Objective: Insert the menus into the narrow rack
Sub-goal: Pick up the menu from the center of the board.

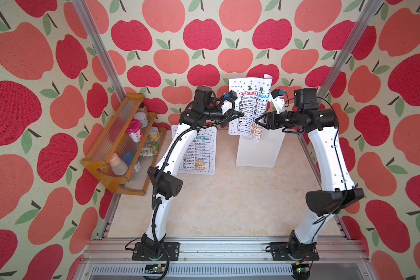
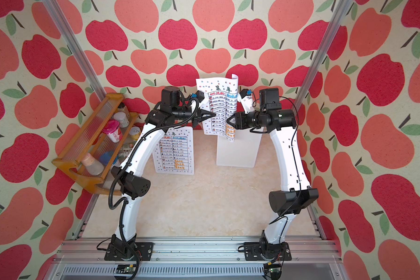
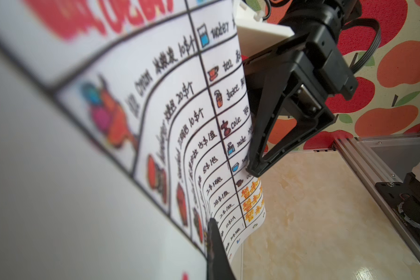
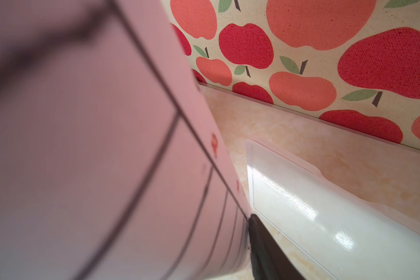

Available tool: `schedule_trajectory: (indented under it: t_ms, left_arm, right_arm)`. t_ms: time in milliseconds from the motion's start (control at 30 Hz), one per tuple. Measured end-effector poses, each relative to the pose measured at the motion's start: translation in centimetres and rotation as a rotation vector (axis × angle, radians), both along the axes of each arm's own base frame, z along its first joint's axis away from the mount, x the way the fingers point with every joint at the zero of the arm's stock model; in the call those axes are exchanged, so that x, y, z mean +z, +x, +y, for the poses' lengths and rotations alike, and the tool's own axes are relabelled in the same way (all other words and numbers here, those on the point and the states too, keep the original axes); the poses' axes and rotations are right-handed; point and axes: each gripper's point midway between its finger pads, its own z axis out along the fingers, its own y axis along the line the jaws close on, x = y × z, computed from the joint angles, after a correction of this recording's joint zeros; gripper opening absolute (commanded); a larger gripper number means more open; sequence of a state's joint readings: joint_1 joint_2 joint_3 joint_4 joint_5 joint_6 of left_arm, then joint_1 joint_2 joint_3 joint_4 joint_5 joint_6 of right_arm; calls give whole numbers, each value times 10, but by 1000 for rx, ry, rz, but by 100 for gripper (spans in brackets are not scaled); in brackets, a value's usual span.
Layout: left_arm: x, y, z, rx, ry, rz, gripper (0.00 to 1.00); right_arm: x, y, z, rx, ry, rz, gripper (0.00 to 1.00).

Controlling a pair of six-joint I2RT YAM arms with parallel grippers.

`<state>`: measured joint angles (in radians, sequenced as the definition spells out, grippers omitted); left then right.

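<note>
One menu [image 1: 249,97] hangs upright and curled in the air above the narrow rack [image 1: 260,152], a white translucent holder standing at the back of the table. My left gripper [image 1: 242,114] is shut on this menu's left edge. At the right edge my right gripper [image 1: 255,120] is open, and the sheet passes between its jaws. In the right wrist view the sheet lies against one finger [image 4: 264,242], with the rack [image 4: 313,213] below. The left wrist view shows the printed side [image 3: 180,121]. A second menu [image 1: 201,155] stands upright on the table under my left arm.
A wooden shelf [image 1: 112,145] with cups and bottles leans against the left wall. Aluminium frame posts [image 1: 344,55] rise at both back corners, and a rail [image 1: 216,244] runs along the front. Apple-patterned walls close in on three sides.
</note>
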<state>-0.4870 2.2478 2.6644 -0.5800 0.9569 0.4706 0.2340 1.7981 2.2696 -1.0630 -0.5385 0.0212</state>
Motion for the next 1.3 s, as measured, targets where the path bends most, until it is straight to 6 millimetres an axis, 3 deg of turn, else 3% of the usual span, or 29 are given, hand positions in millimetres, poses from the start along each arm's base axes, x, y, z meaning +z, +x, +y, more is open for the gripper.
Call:
schedule_trajectory:
  t_ms: [133, 367, 800, 1100, 1200, 1300]
  left_arm:
    - [11, 0, -1, -2, -26, -44, 0]
    - [17, 9, -8, -7, -78, -75, 0]
    - [-3, 21, -38, -78, -159, -18, 0]
    - [9, 13, -37, -85, -166, -41, 0]
    - [14, 13, -30, -76, -160, -53, 0]
    - [21, 12, -21, -65, -152, -74, 0]
  right_arm:
    - [-10, 5, -9, -23, -2, 16, 51]
    - [-9, 11, -13, -40, 2, -7, 52]
    - [-18, 18, -21, -87, -35, -15, 56]
    - [-36, -1, -58, -277, -136, -22, 87]
    - [-57, -12, -73, -352, -167, -11, 98]
    - [-86, -24, -89, -415, -215, -7, 99]
